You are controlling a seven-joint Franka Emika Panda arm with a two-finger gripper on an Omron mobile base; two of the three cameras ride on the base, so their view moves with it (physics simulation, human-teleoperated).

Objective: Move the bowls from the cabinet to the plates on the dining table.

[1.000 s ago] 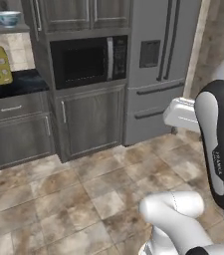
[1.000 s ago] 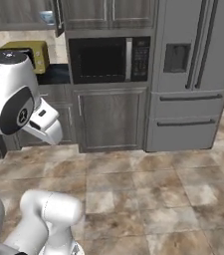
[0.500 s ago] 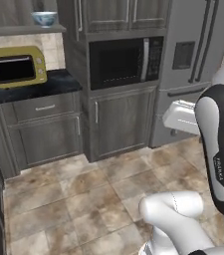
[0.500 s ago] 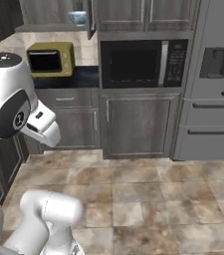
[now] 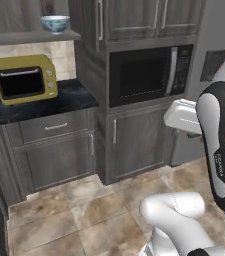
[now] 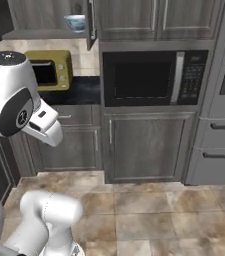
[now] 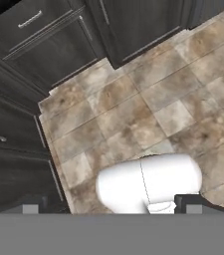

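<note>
Left base view shows the blue-patterned bowl (image 5: 54, 23) on the open cabinet (image 5: 29, 36) shelf's right end, above the yellow oven (image 5: 26, 76); likely light, rigid, breakable, best pinched over its rim by the wide-spread, empty gripper (image 7: 108, 209).

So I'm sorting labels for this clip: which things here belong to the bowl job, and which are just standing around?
Part of the job:
- bowl, blue-patterned, on the open cabinet shelf
- end effector, open and empty

Just standing around:
- yellow toaster oven
- built-in microwave
- fridge
- drawer under the counter
</note>
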